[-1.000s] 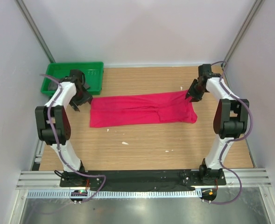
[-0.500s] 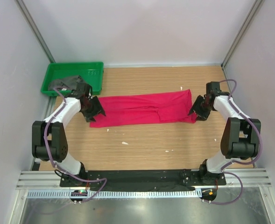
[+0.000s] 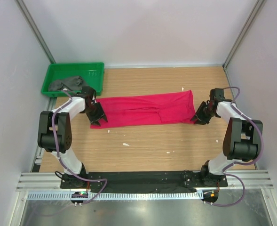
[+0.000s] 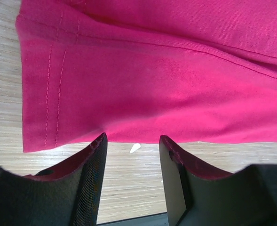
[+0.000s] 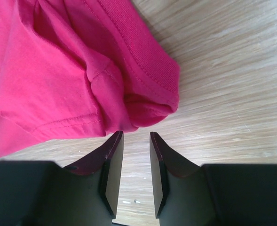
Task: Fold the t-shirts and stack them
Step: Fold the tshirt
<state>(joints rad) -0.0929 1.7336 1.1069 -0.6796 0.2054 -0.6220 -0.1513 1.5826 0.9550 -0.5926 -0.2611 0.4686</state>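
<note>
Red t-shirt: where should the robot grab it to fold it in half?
Probably by its two near corners, coming in low from the near side. The red t-shirt lies flat as a long strip, so a single pinch would let it sag. The left gripper faces the near edge at the stitched hem end. The right gripper faces the bunched, thicker corner.

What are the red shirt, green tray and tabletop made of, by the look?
Red shirt: soft matte knit cloth, likely cotton; stitched hems, folds.
Green tray: seemingly moulded plastic, smooth, slightly glossy.
Tabletop: wood or wood-look laminate; pale grain lines.
</note>
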